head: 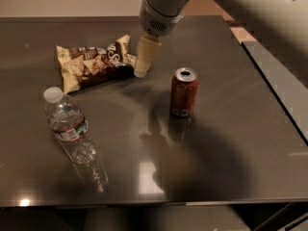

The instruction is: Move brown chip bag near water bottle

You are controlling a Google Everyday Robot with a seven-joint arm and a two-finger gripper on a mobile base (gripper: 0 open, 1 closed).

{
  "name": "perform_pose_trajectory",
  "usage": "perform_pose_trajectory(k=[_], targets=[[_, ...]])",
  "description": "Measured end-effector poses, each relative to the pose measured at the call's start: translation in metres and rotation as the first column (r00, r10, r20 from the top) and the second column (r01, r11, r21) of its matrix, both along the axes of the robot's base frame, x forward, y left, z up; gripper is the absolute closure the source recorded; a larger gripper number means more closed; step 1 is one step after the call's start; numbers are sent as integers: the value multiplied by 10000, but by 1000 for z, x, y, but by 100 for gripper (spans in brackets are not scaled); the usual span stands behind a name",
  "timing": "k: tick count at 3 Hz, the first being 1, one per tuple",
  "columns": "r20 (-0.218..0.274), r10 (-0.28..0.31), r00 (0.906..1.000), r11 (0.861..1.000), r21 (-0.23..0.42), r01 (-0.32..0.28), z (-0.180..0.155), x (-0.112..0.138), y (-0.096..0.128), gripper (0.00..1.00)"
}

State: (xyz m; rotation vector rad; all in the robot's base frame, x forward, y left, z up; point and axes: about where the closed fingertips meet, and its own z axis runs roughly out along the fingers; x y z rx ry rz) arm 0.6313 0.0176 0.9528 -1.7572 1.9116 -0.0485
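The brown chip bag [94, 62] lies flat at the back left of the dark table, dark brown in the middle with pale yellow-tan edges. The water bottle [67, 125], clear with a white cap and a banded label, stands in front of it at the left. My gripper [143, 67] hangs from the grey arm at the top and its pale tip is at the bag's right edge, above the table. The bottle is a bag's length in front of the chip bag.
A red-brown soda can [184, 92] stands upright right of the gripper, near the table's middle. The dark table [216, 167] ends at a right edge next to a second grey surface [284, 85]. The table's front edge runs along the bottom.
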Motion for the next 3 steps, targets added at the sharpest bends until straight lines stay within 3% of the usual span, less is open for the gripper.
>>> perform_pose_trajectory(k=[3], targets=[[363,-58,9993,9964,-840,88,-14,55,15,0]])
